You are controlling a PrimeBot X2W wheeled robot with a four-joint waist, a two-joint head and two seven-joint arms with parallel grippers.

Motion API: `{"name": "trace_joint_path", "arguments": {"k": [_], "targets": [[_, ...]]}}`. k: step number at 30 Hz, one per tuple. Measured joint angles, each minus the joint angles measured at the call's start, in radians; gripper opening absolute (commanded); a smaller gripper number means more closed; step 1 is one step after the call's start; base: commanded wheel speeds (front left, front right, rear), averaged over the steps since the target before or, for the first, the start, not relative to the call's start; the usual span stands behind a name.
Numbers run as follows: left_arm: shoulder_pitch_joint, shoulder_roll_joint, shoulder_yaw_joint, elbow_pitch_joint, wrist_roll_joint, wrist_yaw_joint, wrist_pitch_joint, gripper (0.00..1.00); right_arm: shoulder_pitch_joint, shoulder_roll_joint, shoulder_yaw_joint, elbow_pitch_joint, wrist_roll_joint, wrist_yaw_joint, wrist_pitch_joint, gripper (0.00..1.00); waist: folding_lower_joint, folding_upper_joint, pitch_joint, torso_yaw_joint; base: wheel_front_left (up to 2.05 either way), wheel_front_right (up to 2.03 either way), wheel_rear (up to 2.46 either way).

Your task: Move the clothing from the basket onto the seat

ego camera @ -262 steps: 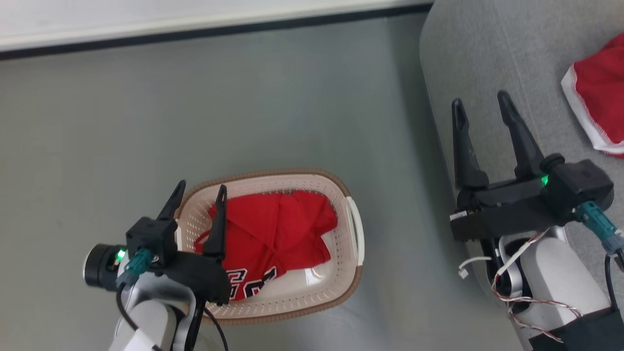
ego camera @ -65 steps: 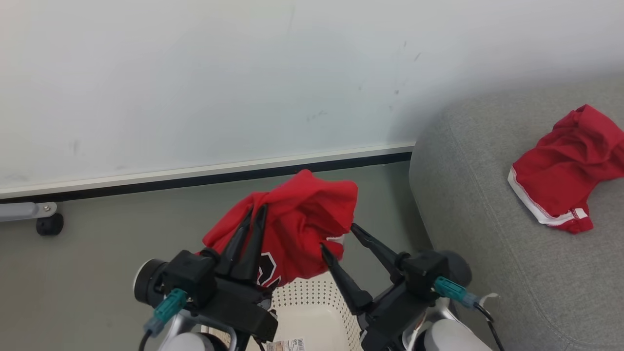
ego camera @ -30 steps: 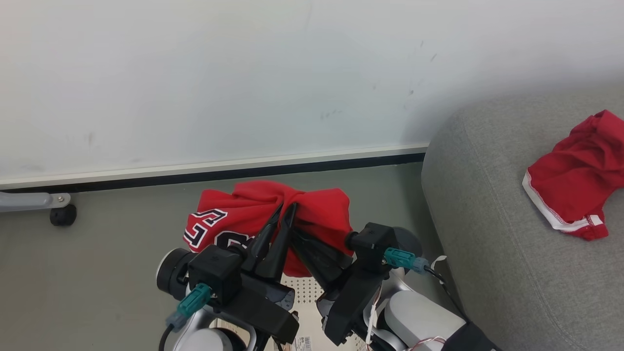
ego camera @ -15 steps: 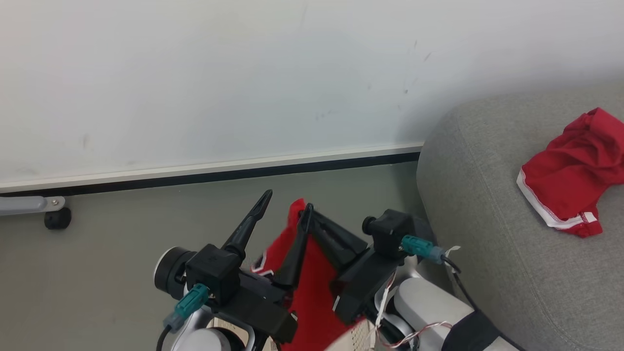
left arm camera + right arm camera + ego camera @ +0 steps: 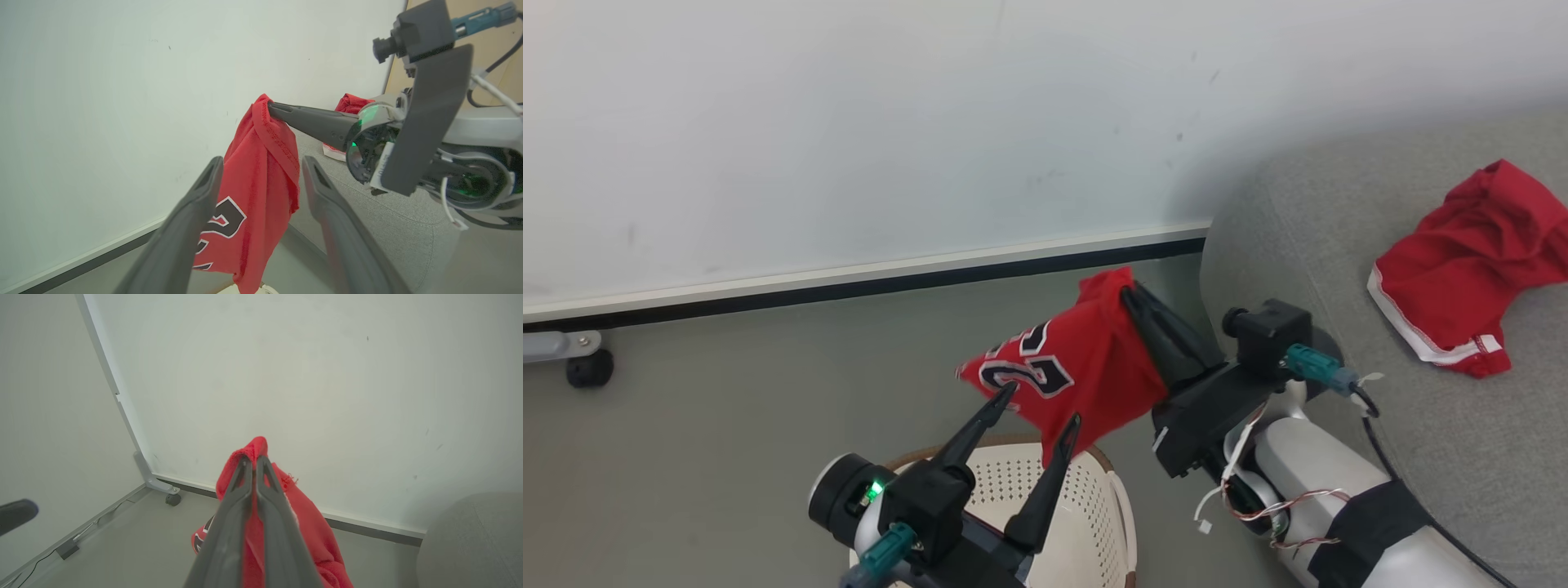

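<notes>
Since the jersey (image 5: 1070,367) must reach the sofa (image 5: 1421,441) at 3 o'clock, right fingers (image 5: 1168,339): clenched on its top fold.
Left fingers (image 5: 976,429): spread, empty.
Jersey: airborne, above basket (image 5: 1078,523) at 6 o'clock.

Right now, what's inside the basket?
The visible part of the basket shows bare perforated plastic, no clothing. Its near side is hidden behind the open left jaws. The red jersey hangs outside it, pinched in the right jaws.

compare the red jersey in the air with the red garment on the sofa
The jersey hangs pinched in the shut right tool; the other garment lies crumpled on the sofa. The jersey shows dark, white-edged numbers; the other garment shows white stitched trim. Both are bright red.
</notes>
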Motion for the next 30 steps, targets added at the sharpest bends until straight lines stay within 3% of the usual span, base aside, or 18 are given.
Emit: {"name": "trace_joint_path", "arguments": {"k": [15,30], "targets": [[0.039,0.036,-0.038,-0.020,0.037,-0.010,0.022,1.00,0.000,-0.056,-0.054,-0.009,0.003,-0.027,-0.013,0.00,0.0000,0.0000,0.026,-0.093,0.00,0.00,0.00],[0.039,0.065,-0.051,-0.054,0.053,-0.019,0.052,1.00,0.013,-0.121,-0.131,-0.066,0.004,-0.078,-0.025,0.00,0.0001,0.0000,0.073,-0.263,0.00,0.00,0.00]]}}
